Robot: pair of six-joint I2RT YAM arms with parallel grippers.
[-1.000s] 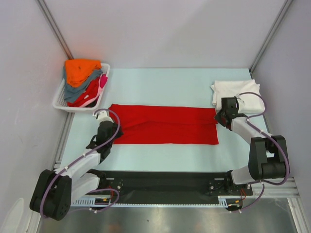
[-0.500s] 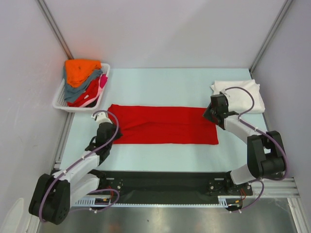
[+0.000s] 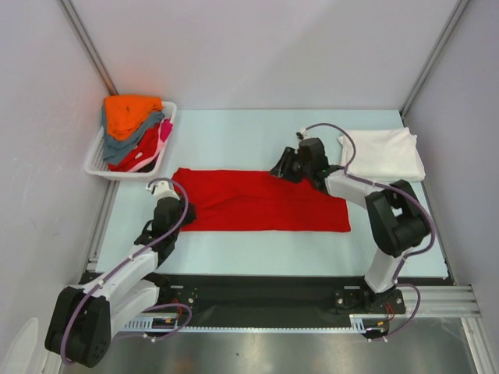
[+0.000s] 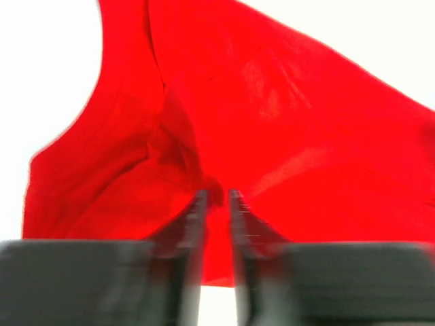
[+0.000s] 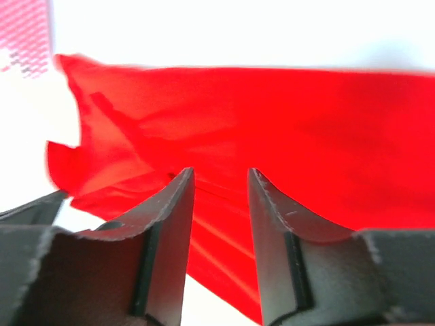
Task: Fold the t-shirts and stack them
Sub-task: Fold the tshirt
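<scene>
Seen from above: pale surface (image 3: 257, 132) carrying red t-shirt (image 3: 265, 204) spread as a long band across its middle, cream-white t-shirt (image 3: 386, 152) folded at far right corner, white mesh basket (image 3: 97, 160) at far left holding the orange, grey-teal and pink-trimmed shirts (image 3: 134, 128). Left hand (image 3: 185, 209) at the red shirt's left end; right hand (image 3: 282, 171) at its far edge near the middle. Shown only by the wrist cameras: left hand (image 4: 217, 198) nearly closed, pinching a raised fold of red cloth; right hand (image 5: 219, 178) parted over red cloth, gripping nothing visible. Since a second ago: right hand shifted from the red shirt's right end, beside the cream-white shirt, leftward along the far edge; left hand barely moved.
</scene>
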